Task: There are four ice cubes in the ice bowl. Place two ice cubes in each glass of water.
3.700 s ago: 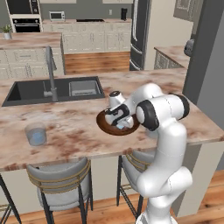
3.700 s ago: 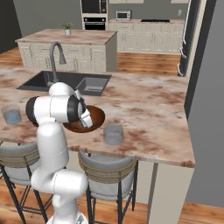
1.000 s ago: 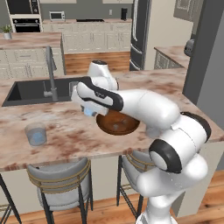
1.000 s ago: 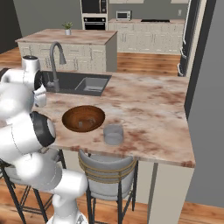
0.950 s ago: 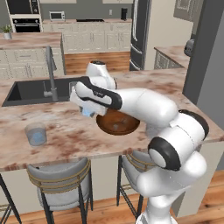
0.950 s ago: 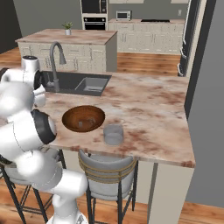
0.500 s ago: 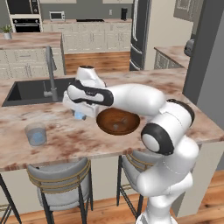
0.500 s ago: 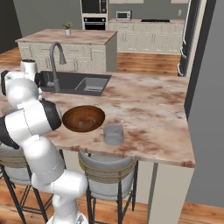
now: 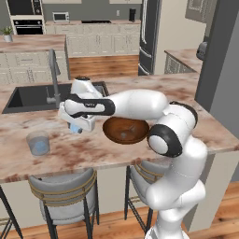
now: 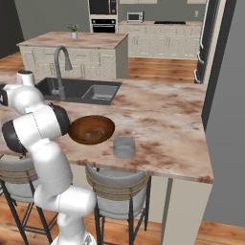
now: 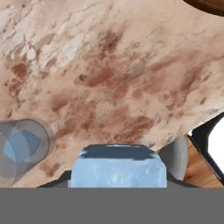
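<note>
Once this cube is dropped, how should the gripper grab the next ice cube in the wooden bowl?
Come straight down from above and close on two opposite flat faces of an ice cube. The ice bowl is shallow and open-topped, but its rim blocks any sideways approach.

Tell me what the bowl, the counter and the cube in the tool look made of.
Bowl: dark reddish-brown wood, smooth, faint grain. Counter: polished stone, probably marble or granite, cream with rust veining. Ice cube held in the tool: pale blue, slightly translucent, ice-like, frosted mottling on its face.
</note>
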{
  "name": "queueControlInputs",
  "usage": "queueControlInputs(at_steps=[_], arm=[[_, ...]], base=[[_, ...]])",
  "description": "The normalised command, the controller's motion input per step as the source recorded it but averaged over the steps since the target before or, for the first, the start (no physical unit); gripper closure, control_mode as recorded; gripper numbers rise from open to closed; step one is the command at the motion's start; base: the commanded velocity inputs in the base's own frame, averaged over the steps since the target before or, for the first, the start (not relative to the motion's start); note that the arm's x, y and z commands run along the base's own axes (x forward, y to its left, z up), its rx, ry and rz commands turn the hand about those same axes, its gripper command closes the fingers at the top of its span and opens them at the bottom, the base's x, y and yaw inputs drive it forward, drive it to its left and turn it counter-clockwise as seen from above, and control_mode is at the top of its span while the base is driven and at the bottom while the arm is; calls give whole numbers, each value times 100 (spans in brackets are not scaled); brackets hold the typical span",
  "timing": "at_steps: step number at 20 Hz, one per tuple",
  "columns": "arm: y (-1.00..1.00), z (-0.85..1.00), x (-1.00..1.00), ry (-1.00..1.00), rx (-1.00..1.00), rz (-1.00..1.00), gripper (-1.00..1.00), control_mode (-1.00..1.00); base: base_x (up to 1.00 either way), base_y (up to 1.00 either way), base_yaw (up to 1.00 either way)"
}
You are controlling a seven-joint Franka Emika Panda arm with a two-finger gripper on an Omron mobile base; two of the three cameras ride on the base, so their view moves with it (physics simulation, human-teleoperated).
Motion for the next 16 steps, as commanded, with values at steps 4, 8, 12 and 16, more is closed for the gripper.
queueControlInputs(at_steps=[4,8,12,16], arm=[[68,0,34,-4,-2,-3,100,-100],[52,0,45,-6,-8,-1,100,-100],[34,0,40,-4,-8,0,100,-100],[19,0,3,0,0,0,100,-100]], base=[[0,0,0],[0,0,0],[0,0,0],[0,0,0]])
